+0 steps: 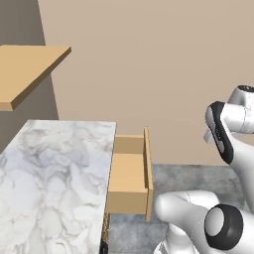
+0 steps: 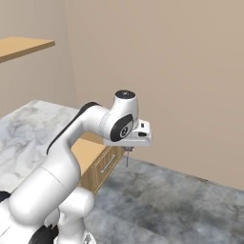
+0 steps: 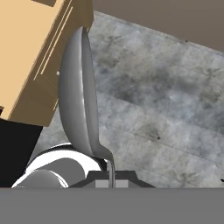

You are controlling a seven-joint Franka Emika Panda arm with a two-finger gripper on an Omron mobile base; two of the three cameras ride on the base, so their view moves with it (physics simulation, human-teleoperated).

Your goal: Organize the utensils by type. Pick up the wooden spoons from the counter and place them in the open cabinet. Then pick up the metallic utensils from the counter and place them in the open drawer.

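Observation:
My gripper (image 2: pixel 127 150) is shut on the thin stem of a small shiny silver spoon (image 3: pixel 78 96), one of the metallic utensils. The spoon (image 2: pixel 127 160) lies crosswise under the hand. The open drawer (image 1: pixel 128 171), a shallow tan wood box, sticks out from the right end of the white marble counter (image 1: pixel 49 183). My gripper (image 3: pixel 109 181) holds the spoon over the grey floor, just outside the drawer's front face (image 2: pixel 107 164). In the hand view the spoon's bowl lies along the edge of the tan wood front (image 3: pixel 35 57). The wooden spoons are out of view.
A tan wood panel (image 1: pixel 27 69) juts out high on the left above the counter. A beige wall (image 2: pixel 181 71) stands behind the drawer. Grey stone floor (image 2: pixel 181 205) spreads to the right of the base cabinets.

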